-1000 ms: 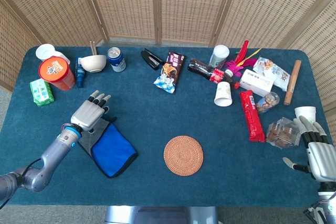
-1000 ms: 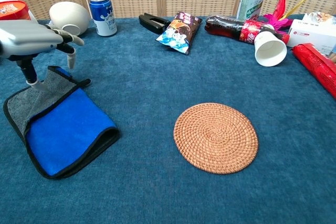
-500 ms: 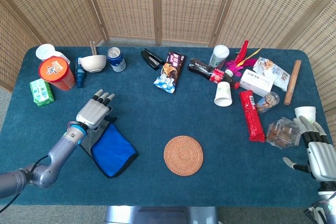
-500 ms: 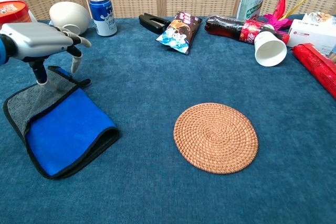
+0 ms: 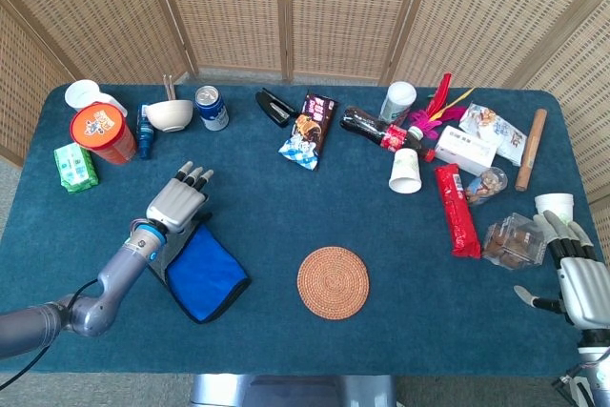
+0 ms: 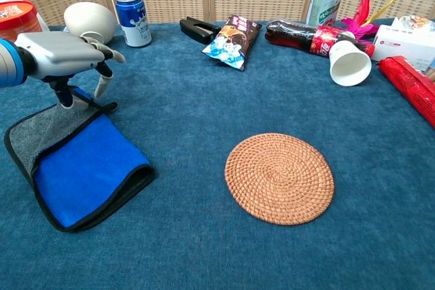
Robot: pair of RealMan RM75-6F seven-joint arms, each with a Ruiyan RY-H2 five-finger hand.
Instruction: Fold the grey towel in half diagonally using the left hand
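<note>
Nearest the robot, the grey towel with a blue inner face and black edging (image 6: 81,171) lies folded on the dark blue carpeted table (image 6: 204,236), blue side showing on top and a grey strip exposed along its left edge. To its right, well apart, sits the round woven rattan coaster (image 6: 279,178). The left hand (image 6: 64,56) hangs over the towel's far corner, fingers spread and empty, its thumb pointing down at the grey part; whether it touches the cloth I cannot tell. The right hand (image 5: 579,278) hovers at the table's right edge, fingers apart and holding nothing. Further back stand a white bowl (image 6: 90,23), a blue drinks can (image 6: 132,10) and a dark snack packet (image 6: 232,40).
</note>
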